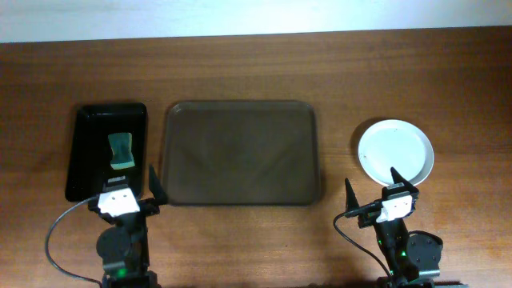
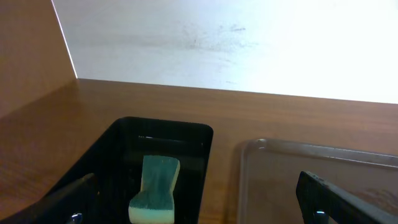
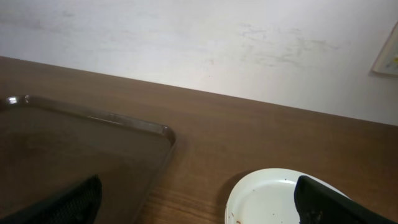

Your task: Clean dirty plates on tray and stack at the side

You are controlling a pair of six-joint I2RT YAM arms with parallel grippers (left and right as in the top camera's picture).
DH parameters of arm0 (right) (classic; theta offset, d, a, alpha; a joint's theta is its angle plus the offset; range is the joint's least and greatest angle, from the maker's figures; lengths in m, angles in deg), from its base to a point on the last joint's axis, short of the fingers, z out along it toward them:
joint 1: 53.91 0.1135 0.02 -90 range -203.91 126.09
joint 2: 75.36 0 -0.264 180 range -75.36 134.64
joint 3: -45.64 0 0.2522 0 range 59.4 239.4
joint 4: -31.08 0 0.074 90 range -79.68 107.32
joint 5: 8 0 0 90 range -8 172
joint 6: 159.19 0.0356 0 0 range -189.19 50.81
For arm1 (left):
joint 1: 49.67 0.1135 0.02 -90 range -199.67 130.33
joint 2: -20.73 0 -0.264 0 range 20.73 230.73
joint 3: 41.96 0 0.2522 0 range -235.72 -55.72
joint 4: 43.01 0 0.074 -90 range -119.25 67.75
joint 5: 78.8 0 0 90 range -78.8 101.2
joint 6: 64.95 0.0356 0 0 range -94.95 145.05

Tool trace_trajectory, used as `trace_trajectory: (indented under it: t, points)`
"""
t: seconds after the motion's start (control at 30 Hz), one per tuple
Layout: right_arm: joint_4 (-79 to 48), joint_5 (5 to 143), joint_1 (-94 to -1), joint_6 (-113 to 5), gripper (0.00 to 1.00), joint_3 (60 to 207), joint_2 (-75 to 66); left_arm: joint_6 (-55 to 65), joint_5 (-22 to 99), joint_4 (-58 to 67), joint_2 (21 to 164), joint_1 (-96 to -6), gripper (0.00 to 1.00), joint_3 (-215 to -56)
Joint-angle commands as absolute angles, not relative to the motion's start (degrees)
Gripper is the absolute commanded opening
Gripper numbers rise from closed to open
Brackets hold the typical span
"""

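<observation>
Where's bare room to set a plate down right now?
The brown tray is bare throughout. Free tabletop lies between it and the white plate, and along the far edge. Crowded: black tray, holding the sponge.

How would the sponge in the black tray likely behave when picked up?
The sponge looks soft and foamy, so it would probably squash when gripped. It appears light for its size. Lying flat in the black tray, it seems unlikely to roll.
</observation>
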State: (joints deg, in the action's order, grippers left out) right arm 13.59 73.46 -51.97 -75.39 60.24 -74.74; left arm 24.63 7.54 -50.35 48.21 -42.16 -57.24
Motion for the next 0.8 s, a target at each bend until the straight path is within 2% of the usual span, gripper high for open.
trace_trajectory:
  t: [0.0,0.23,0.43,0.77]
  points:
    - [13.72,72.96,-51.67,-75.41,0.98,59.72,-75.18,24.69,8.64,-46.26,42.29,-42.18,0.99,-56.25]
    - [13.70,72.96,-51.67,-75.41,0.98,59.72,-75.18,25.17,8.64,-35.44,33.90,-42.71,0.99,-56.23]
    - [13.70,72.96,-51.67,-75.41,0.98,59.72,-75.18,31.66,8.68,-24.82,27.78,-45.66,0.99,-56.23]
    - [13.70,72.96,-51.67,-75.41,0.98,59.72,-75.18,32.89,9.97,-24.47,21.02,-45.92,0.99,-56.23]
